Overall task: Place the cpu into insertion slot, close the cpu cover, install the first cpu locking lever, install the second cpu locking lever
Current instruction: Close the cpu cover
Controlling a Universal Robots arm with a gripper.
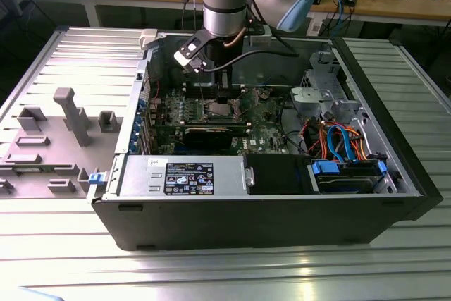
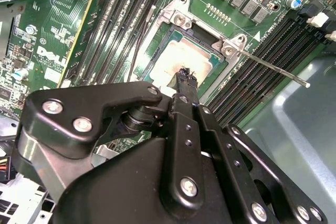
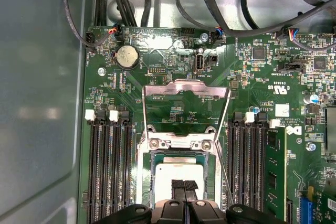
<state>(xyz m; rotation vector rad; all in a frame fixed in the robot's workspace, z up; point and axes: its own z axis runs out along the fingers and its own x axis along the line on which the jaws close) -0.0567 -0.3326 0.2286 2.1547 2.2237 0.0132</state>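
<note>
The cpu (image 3: pixel 178 170) (image 2: pixel 184 53), silver-grey on top, lies flat in the insertion slot (image 3: pixel 156 182) (image 1: pixel 215 109) on the green board. My gripper (image 3: pixel 184 186) (image 2: pixel 186 77) (image 1: pixel 223 93) hangs straight over it, fingers together, tips at or just above the chip's top; contact cannot be told. The cpu cover (image 3: pixel 184 88), a silver frame, stands raised on its hinge beyond the slot. One thin locking lever (image 2: pixel 273 67) (image 3: pixel 224 129) sticks out free on each side of the slot.
Long black memory slots (image 3: pixel 110 166) (image 3: pixel 247 161) flank the slot on both sides. The grey case wall (image 3: pixel 37 103) stands close by. In the exterior view a power supply (image 1: pixel 189 177), a drive bay (image 1: pixel 349 174) and loose cables (image 1: pixel 338 135) fill the case front and right.
</note>
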